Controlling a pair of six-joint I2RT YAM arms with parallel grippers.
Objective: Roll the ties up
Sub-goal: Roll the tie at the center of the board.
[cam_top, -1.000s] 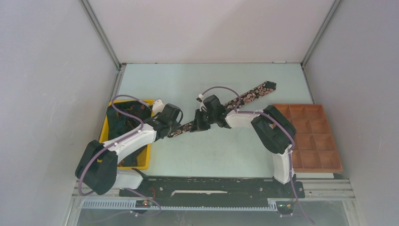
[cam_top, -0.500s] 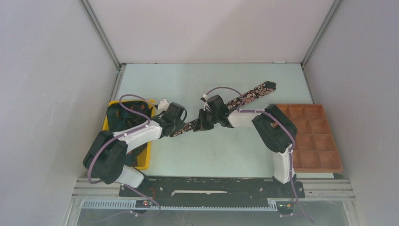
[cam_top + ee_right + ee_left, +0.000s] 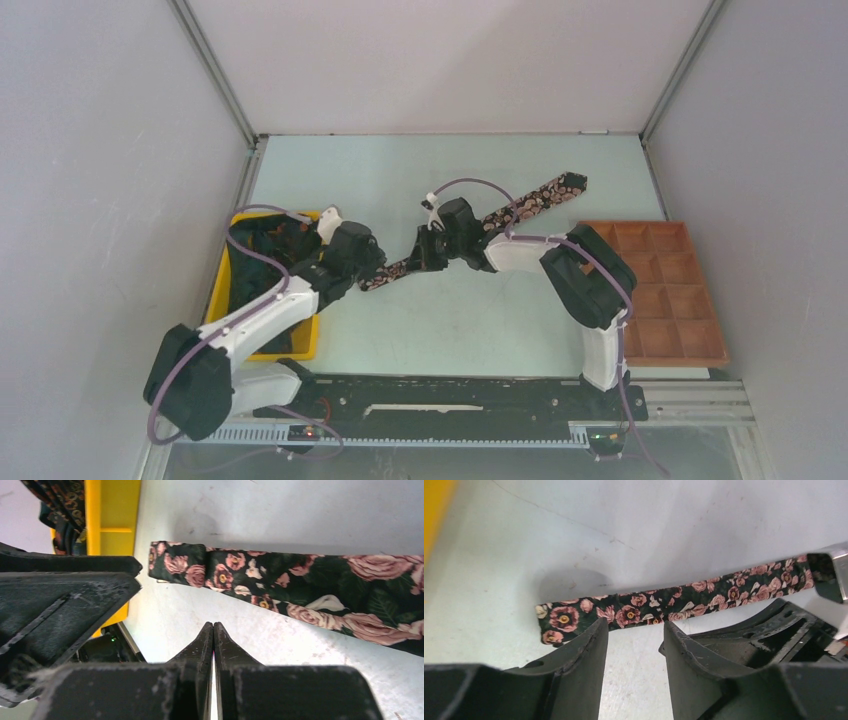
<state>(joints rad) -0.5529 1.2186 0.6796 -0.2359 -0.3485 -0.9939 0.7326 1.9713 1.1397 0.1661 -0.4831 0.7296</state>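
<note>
Left claw [image 3: 636,647]: fingers apart, gripping nothing, tips right at the narrow end of the long black rose-print fabric necktie [image 3: 674,602]. Right claw [image 3: 213,630]: pinched fully together, empty, just beside that necktie. It lies flat and diagonal on the pale green tabletop [image 3: 450,320], wide end far-right. Yellow plastic bin [image 3: 112,510] sits at left.
</note>
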